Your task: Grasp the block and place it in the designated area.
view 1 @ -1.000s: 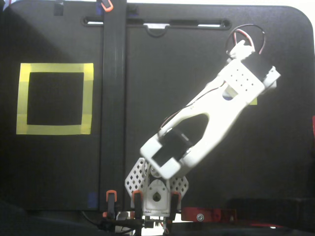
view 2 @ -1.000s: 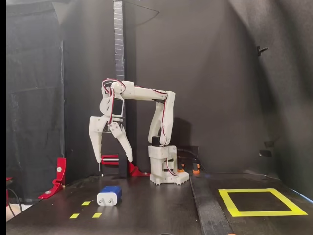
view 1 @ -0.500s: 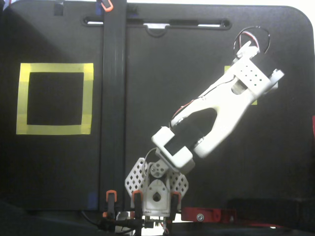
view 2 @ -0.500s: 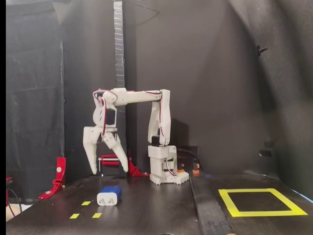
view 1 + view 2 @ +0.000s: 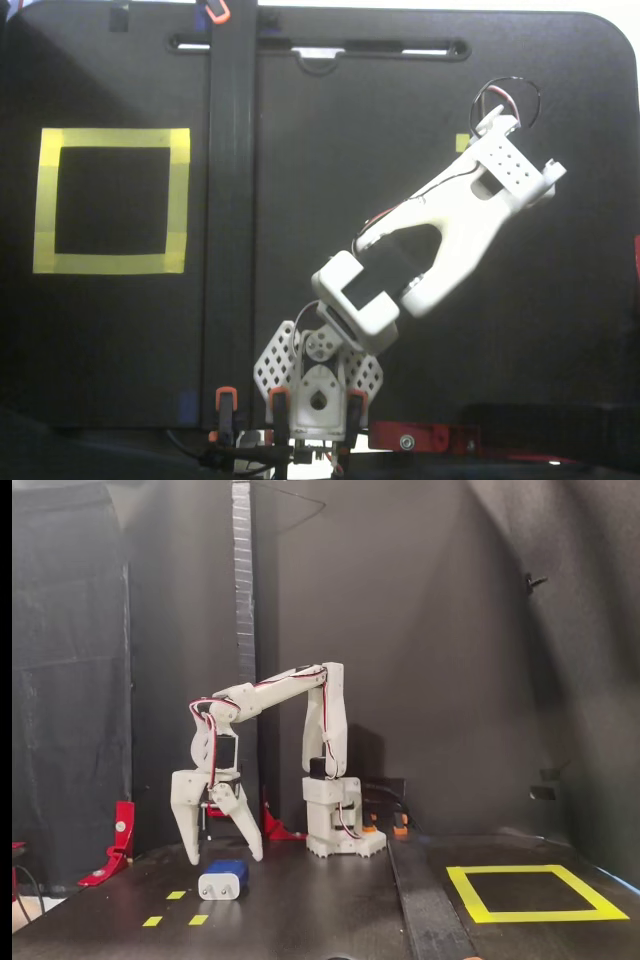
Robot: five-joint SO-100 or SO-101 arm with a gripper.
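Observation:
In the fixed view from the front, the block (image 5: 223, 880) lies on the black table with its pale pronged face toward the camera and its dark blue body behind. My gripper (image 5: 225, 857) hangs just above it, open, with one finger (image 5: 188, 825) to the left and the other finger (image 5: 246, 830) to the right of it, touching nothing. The designated area (image 5: 530, 916), a yellow tape frame, lies far to the right. In the fixed view from above, the arm (image 5: 470, 200) reaches to the upper right and hides the block. There the designated area (image 5: 178, 200) sits at the left.
A raised black strip (image 5: 230, 220) runs between the arm's side and the yellow frame. Tiny yellow tape squares (image 5: 176, 894) lie beside the block. A red bracket (image 5: 120, 840) stands at the left edge, and the arm's base (image 5: 335, 830) stands behind.
The arm has reached outward and lowered the open gripper from well above the table to just over the block. The block has not moved.

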